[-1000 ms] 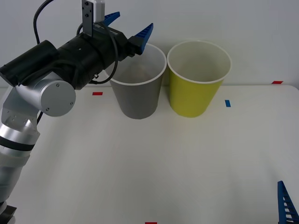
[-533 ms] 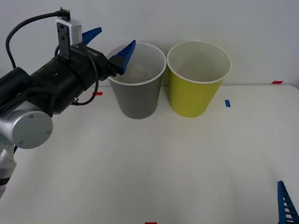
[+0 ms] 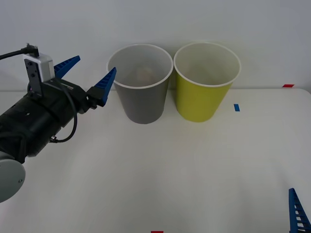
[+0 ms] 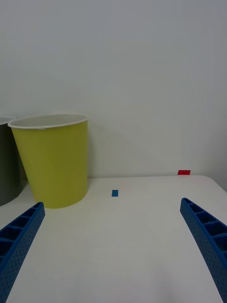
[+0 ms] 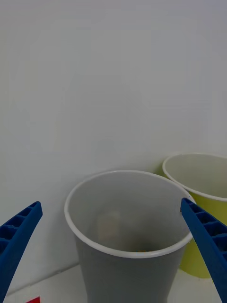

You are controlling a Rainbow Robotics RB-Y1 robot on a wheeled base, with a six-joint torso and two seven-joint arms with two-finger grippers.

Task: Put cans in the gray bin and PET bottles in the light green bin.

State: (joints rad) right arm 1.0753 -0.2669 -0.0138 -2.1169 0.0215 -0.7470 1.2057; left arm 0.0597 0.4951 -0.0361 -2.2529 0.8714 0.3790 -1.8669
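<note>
Left gripper (image 3: 86, 77) empty, jaws wide, just left of the gray bin (image 3: 142, 99); the can (image 3: 144, 73) lies inside that bin. Right gripper (image 4: 113, 251), jaws wide, well above the table, well right of the bin. Best pulled straight away, clear of the rim.

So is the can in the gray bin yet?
In. A pale shape with orange, likely the can, lies inside the gray bin; the left end effector is open beside it.

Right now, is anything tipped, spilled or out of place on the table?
Nothing stands out. The gray bin and light green bin stand upright side by side; the open left gripper hangs beside the gray bin, holding nothing.
</note>
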